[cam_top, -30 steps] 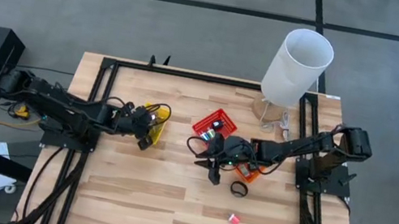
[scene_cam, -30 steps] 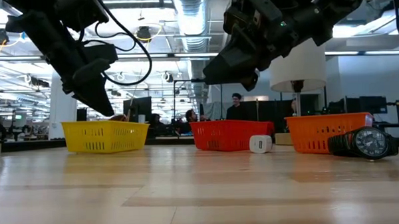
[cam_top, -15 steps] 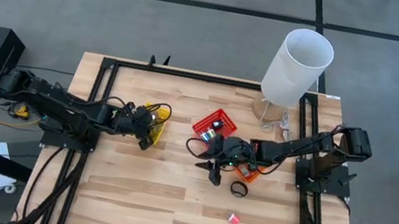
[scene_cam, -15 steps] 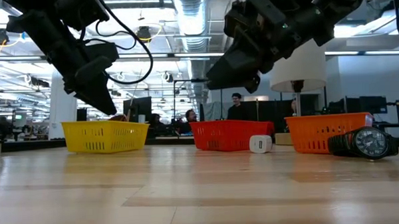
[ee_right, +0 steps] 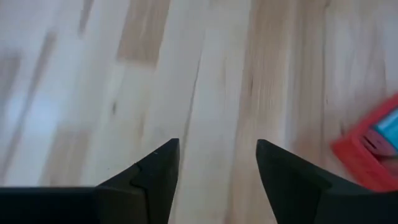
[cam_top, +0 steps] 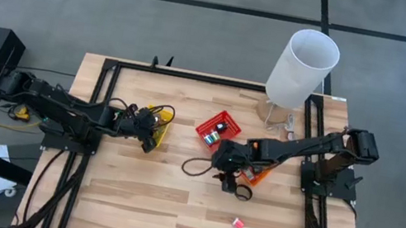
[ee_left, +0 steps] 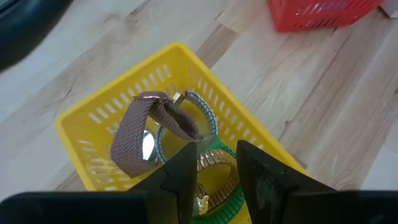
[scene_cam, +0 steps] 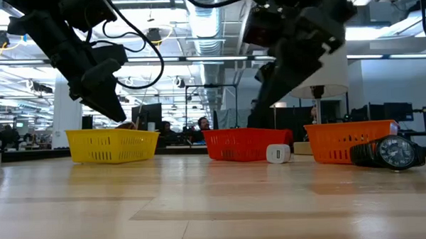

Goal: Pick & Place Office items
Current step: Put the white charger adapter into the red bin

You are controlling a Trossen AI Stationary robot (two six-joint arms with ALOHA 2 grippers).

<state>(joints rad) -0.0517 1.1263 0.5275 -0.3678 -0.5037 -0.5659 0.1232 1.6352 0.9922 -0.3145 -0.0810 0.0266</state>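
High view: the left gripper (cam_top: 151, 132) hangs over the yellow basket (cam_top: 162, 117) at the table's left, fingers a little apart with nothing between them. In that basket lie a brown-strapped watch (ee_left: 138, 134) and a green-edged band (ee_left: 219, 163). The right gripper (cam_top: 227, 179) sits mid-table between the red basket (cam_top: 218, 128) and the black watch (cam_top: 242, 191), jaws wide and empty over bare wood. The orange basket (scene_cam: 349, 142) stands right of the red one. A small pink piece (cam_top: 237, 222) lies alone nearer the front edge.
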